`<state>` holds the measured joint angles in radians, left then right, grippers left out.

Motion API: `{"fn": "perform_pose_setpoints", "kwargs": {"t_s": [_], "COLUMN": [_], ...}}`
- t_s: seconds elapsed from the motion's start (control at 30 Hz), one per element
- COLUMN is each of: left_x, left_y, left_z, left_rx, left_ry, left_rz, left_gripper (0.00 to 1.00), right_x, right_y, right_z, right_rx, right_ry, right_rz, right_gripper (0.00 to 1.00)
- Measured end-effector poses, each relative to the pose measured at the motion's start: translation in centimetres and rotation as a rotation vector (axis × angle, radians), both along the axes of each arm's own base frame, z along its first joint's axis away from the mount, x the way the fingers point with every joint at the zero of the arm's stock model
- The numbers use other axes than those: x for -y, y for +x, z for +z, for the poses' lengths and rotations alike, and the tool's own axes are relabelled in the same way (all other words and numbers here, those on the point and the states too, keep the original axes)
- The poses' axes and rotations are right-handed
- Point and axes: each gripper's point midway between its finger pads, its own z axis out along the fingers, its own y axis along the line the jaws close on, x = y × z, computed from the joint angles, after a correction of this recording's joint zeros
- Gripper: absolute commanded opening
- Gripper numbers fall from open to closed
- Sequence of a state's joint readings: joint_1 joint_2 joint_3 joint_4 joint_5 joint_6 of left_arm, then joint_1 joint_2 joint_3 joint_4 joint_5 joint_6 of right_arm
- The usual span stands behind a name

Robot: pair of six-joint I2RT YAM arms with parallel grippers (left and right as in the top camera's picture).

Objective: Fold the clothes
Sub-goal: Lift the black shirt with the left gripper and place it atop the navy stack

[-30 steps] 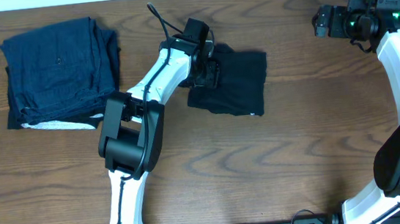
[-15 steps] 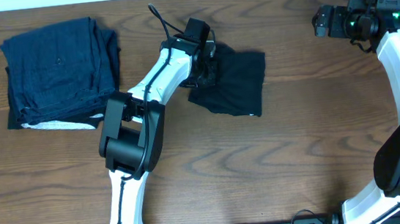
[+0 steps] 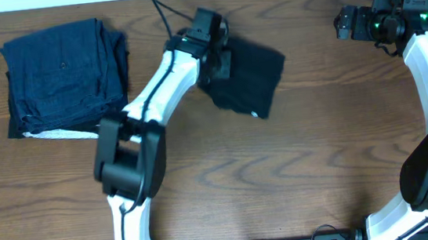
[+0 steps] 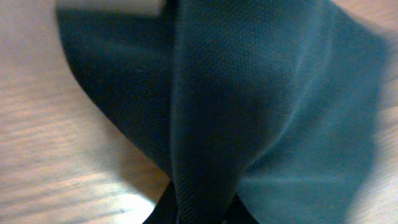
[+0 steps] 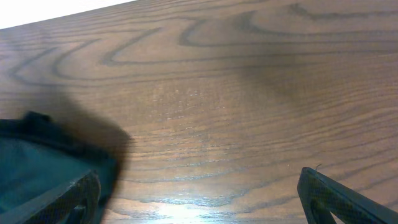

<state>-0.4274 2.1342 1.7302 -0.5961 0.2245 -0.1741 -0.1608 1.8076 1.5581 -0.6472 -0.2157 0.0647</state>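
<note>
Left gripper is clamped on the black thin-fabric T-shirt, being lifted off the brown wooden table. Right gripper stands wide, empty. Folded navy garments lie well apart.

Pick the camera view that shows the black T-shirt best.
Overhead: most of the T-shirt lies in frame, with the left gripper shut on its edge. Left wrist shows only a close fold; right wrist, perhaps a dark corner.
</note>
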Motion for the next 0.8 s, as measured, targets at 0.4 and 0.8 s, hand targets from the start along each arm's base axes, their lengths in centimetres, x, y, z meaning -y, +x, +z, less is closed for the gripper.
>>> {"fn": "perform_pose_setpoints", "kwargs": {"t_s": [0.4,0.8], "left_x": [-5.9,-28.6], "left_y": [6.0,9.0], "left_z": [17.7,25.9], "left_rx": [0.498,0.687], "left_ry": [-0.127,-0.335], "left_rz": [0.229,0.923], "left_gripper": [0.06,0.06], "right_x": [0.0,0.0], "right_y": [0.0,0.0], "right_z": [0.0,0.0], "right_rx": [0.0,0.0], "right_ry": [0.0,0.0], "right_rz": [0.0,0.0], "right_gripper": [0.99,0.99]}}
